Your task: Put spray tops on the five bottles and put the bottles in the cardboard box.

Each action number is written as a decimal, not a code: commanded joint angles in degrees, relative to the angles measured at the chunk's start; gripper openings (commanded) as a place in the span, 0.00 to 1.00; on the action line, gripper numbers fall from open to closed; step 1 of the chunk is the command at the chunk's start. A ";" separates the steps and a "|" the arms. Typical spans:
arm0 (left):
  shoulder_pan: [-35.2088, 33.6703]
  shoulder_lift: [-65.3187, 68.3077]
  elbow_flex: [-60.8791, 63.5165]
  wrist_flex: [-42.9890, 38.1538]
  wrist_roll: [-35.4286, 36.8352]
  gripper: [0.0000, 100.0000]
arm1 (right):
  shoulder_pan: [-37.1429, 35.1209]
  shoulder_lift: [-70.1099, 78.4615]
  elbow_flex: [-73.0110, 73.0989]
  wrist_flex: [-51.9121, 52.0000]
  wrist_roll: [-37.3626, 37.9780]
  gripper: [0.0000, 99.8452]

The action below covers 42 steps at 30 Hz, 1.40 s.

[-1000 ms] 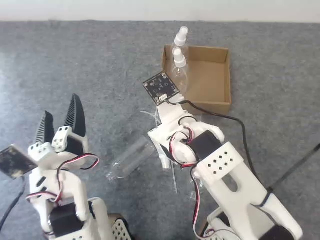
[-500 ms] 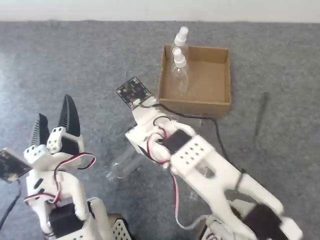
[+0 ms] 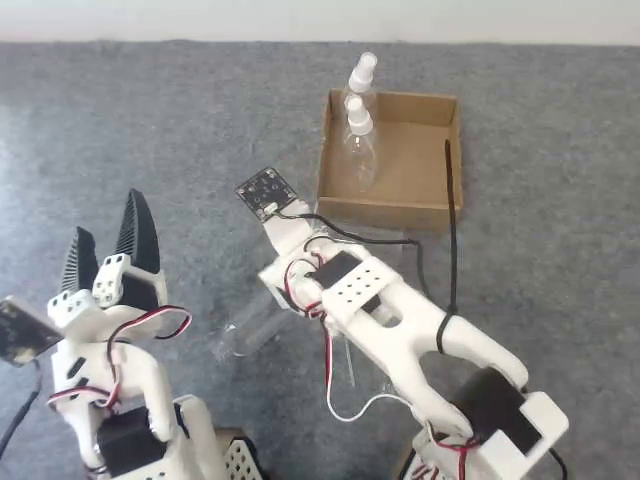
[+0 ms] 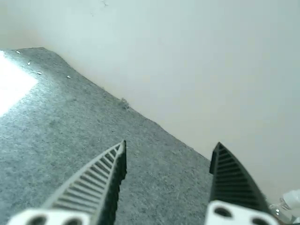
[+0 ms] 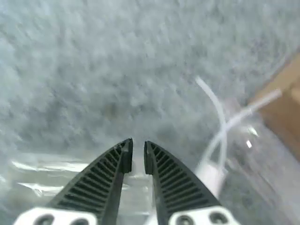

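Where it lies, bottle [image 3: 252,325] runs diagonally.

Two spray-topped bottles [image 3: 357,148] at a far corner of the cardboard box [image 3: 385,212]; three topless bottles [image 3: 245,330] flat outside.

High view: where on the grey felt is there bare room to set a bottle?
Bare felt lies left of the brown cardboard box, beyond the left gripper, and right of the box. The box's right half is free. Crowded: the centre, around the lying clear plastic bottles and loose spray tubes.
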 commanded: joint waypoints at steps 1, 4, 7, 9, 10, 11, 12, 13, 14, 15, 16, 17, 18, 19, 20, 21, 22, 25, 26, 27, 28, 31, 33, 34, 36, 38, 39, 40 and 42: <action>-0.26 -0.18 -3.47 -1.85 0.53 0.27 | 0.92 -1.01 -3.52 6.46 7.74 0.01; -0.26 -0.18 -3.47 -1.85 0.53 0.27 | 1.01 -1.10 -3.52 10.51 12.31 0.01; -0.26 -0.18 -3.47 -1.85 0.53 0.27 | 1.63 -2.59 -3.52 13.32 13.89 0.01; -0.26 -0.18 -3.47 -1.85 0.44 0.27 | 2.42 -5.32 -3.52 15.52 14.15 0.01; -0.26 -0.18 -3.56 -1.85 0.44 0.27 | 2.95 -6.90 -3.52 16.92 14.59 0.01; -0.26 -0.18 -3.56 -1.85 0.44 0.27 | 3.30 -8.66 -3.52 18.42 15.38 0.01; -0.26 -0.18 -3.56 -1.85 0.44 0.27 | 3.65 -10.59 -3.52 19.91 16.35 0.01; -0.26 -0.18 -3.56 -1.85 0.44 0.27 | 3.82 -12.44 -3.52 21.58 17.58 0.01; -0.26 -0.18 -3.56 -1.85 0.44 0.27 | 3.82 -14.29 -3.52 22.99 18.46 0.01; -0.26 -0.18 -3.56 -1.85 0.44 0.27 | 3.74 -15.96 -3.52 23.69 18.90 0.01; -0.26 -0.18 -3.56 -1.85 0.44 0.27 | 3.65 -17.45 -3.52 24.04 18.99 0.01; -0.26 -0.18 -3.56 -1.93 0.53 0.27 | 3.47 -18.77 -3.52 24.04 18.90 0.01; -0.26 -0.18 -3.56 -1.93 0.53 0.27 | 3.47 -19.82 -3.43 24.13 18.90 0.01; -0.35 -0.18 -3.56 -1.93 0.53 0.27 | 3.38 -20.79 -3.25 24.13 18.90 0.02; -0.35 -0.18 -3.56 -1.93 0.53 0.27 | 3.38 -21.32 -3.25 24.40 18.73 0.04; -0.35 -0.18 -3.65 -1.93 0.53 0.27 | 3.38 -21.58 -3.16 24.48 17.76 0.07; -0.97 -0.18 -3.65 -1.93 0.62 0.27 | 3.30 -21.58 -3.16 24.48 16.09 0.10; -3.52 -0.18 -3.56 -3.25 0.79 0.27 | 1.71 -21.58 -2.99 24.66 11.69 0.19; -3.87 -0.18 -3.47 -3.52 0.79 0.27 | 0.92 -21.58 -2.46 24.66 10.99 0.22; -3.87 -0.18 -3.38 -3.69 0.79 0.27 | -0.40 -21.58 -1.85 24.66 10.99 0.24; -3.87 -0.18 -3.38 -3.69 0.79 0.27 | -1.71 -21.58 -1.32 24.57 10.90 0.26; -3.87 -0.18 -3.38 -3.69 0.79 0.27 | -5.49 -21.58 0.26 24.13 10.55 0.32; -3.87 -0.18 -3.38 -3.69 0.79 0.27 | -6.99 -21.49 0.62 24.04 10.55 0.34; -3.96 -0.18 -3.38 -3.69 0.79 0.27 | -7.34 -21.49 0.62 24.04 10.55 0.35; -3.96 -0.18 -3.38 -3.69 0.79 0.27 | -7.43 -20.97 0.53 24.04 10.55 0.36; -3.96 -0.18 -3.38 -3.69 0.79 0.27 | -7.43 -19.12 0.18 23.78 10.64 0.36; -3.96 -0.18 -3.38 -3.69 0.79 0.27 | -7.52 -17.71 0.18 22.73 10.64 0.36; -3.87 -0.18 -3.38 -3.69 0.79 0.27 | -7.52 -16.22 0.26 21.32 10.64 0.36; -3.87 -0.18 -3.38 -3.69 0.79 0.27 | -7.52 -12.70 0.26 18.59 10.81 0.36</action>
